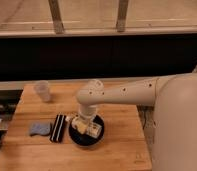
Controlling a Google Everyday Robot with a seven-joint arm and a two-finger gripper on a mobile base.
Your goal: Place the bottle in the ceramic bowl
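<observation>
On your wooden tabletop (117, 145) you have a translucent plastic cup (43, 90) near the back left corner, well apart from everything else. Nearer the front left lies a small grey-blue pad (39, 129), and just beside it a dark oblong object (58, 128) lying front to back, close to the left rim of the ceramic bowl (86, 136). Nothing stands between the bowl and the arm.

The white arm (127, 92) reaches in from the right, roughly level, bends at a rounded joint and drops straight down, so the pincer (87, 125) hangs over the bowl (low, right at its inside).

The bottle (78, 123) sits at the pincer over the bowl's left half, lying roughly crosswise, cap end towards the left. Whether the pincer is clamped on it or spread, you cannot tell from here.
</observation>
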